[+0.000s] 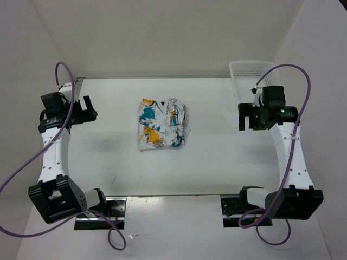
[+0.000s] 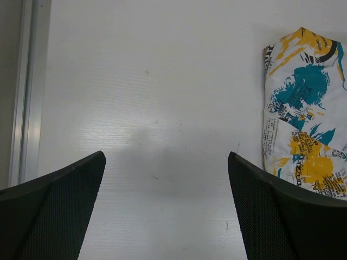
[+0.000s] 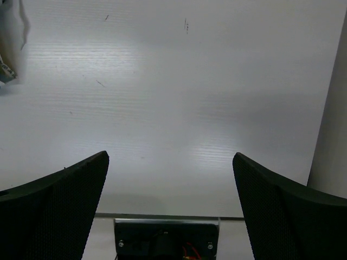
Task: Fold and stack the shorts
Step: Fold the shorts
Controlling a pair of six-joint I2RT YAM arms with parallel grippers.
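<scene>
**Figure.** The soft white fabric shorts (image 1: 161,124), printed with yellow-orange, teal and black patches, lay in a compact bundle at the middle of the white table (image 1: 217,157). Their long axis ran near-to-far. The left gripper (image 1: 85,112) and right gripper (image 1: 242,116) flanked them, jaws apart and empty. The left appeared marginally nearer.

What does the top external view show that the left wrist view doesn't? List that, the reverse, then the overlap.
Only top external: the left arm, the right arm, the right gripper, the white mesh basket at the far right corner, and the shorts whole, as a folded bundle. Only left wrist: fine lettering in the print and the textured finger pads. Both: the shorts, the table, the open left gripper.
</scene>
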